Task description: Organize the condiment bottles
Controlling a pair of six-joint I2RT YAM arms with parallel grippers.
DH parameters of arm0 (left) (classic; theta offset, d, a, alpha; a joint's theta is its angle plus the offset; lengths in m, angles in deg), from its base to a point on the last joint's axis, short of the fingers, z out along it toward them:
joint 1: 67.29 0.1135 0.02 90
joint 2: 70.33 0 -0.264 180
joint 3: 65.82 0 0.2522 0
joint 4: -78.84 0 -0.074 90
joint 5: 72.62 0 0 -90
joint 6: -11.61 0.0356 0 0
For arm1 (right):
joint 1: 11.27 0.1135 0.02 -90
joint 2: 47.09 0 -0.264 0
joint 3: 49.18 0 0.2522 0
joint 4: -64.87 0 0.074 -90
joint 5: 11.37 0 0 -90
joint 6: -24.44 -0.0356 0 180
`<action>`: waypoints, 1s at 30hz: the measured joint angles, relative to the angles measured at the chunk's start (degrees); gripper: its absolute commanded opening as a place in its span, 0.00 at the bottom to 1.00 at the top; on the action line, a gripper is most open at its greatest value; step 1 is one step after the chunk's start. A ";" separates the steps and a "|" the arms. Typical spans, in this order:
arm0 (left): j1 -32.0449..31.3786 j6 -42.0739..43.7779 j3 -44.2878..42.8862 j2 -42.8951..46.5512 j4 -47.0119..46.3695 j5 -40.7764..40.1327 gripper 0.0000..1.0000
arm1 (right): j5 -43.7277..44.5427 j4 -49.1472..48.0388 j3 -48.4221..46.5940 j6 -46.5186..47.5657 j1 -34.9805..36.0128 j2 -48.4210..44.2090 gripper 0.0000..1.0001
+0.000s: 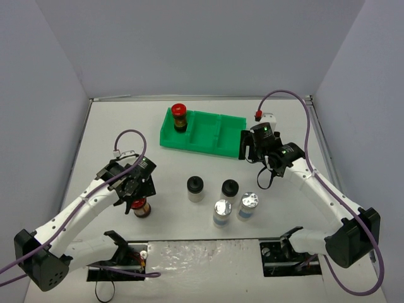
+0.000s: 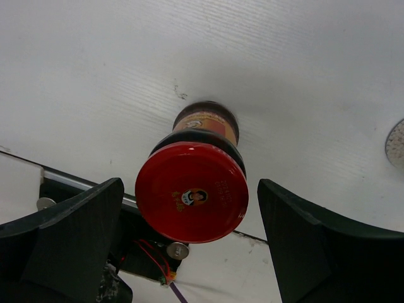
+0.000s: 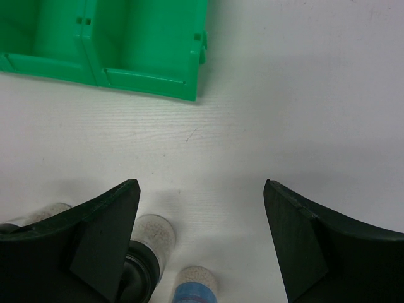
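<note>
Jaws on both arms stand apart and grip nothing. The left pair is wide and straddles a jar with a gap on each side; the right pair is parted over bare tabletop. White table (image 1: 126,126) carries everything. Green plastic three-compartment tray (image 1: 199,149) sits toward the far side, with one red-capped jar of dark brown sauce (image 1: 179,117) upright in its left compartment; the other two compartments look empty. Left gripper (image 1: 136,184) hangs over the second red-capped dark-brown jar (image 2: 192,196), which stands on the table near the left arm, well apart from the tray. Right gripper (image 1: 254,149) hovers just beside the tray's right end. Two black-capped pale jars (image 1: 196,188) and two silver-capped clear jars with bluish labels (image 1: 222,213) stand clustered between the arms. Step in hand, as judged: picking up the second red jar to join its twin. Next move calls for lowering the left fingers (image 2: 69,246) around the jar body, centred, then closing squarely so it stays upright.
</note>
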 measured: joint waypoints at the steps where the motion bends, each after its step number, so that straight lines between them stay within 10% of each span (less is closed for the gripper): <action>1: 0.00 -0.38 1.16 0.03 -0.67 0.69 0.84 | -0.12 0.00 0.02 0.00 0.02 0.00 0.77; 20: 0.00 -3.21 5.09 -0.18 -4.33 3.78 0.60 | -0.28 -0.85 0.98 -0.17 0.02 0.00 0.77; 26: 0.00 -3.50 5.09 -0.18 -4.56 3.90 0.05 | -0.28 -0.85 1.07 -0.17 0.00 0.00 0.77; 30: 0.00 -3.36 5.06 -0.26 -4.62 3.90 0.00 | -0.28 -0.85 1.07 -0.17 0.02 0.00 0.77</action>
